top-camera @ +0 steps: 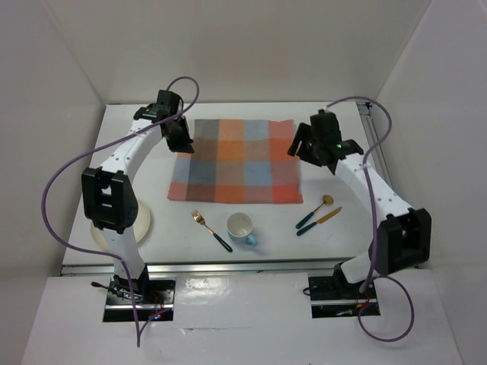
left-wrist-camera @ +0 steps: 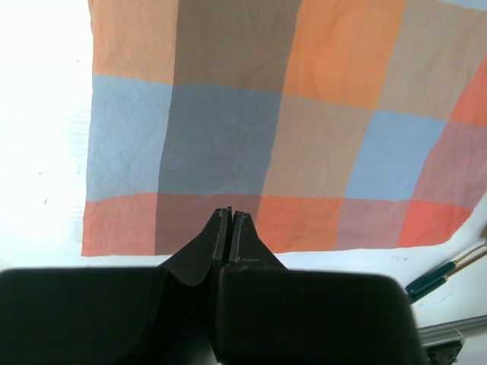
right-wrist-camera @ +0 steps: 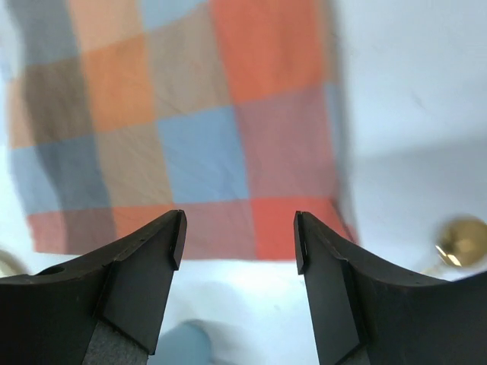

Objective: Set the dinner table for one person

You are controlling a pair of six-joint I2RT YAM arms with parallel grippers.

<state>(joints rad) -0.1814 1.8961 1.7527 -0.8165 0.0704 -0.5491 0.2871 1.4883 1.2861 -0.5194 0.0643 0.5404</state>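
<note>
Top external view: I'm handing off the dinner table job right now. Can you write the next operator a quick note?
Left gripper: shut, nothing visible between the fingers, over the left edge of the checked cloth.
Right gripper: open, empty, over the cloth's right edge.
Things: the cloth lies flat mid dinner table. Nearer the arms, on bare tabletop: fork, mug, then spoon and knife side by side. The plate is near-left, partly hidden by the left arm.
Done: cloth spread.
Left: nothing is on the cloth yet; plate, mug and cutlery probably need placing.
</note>
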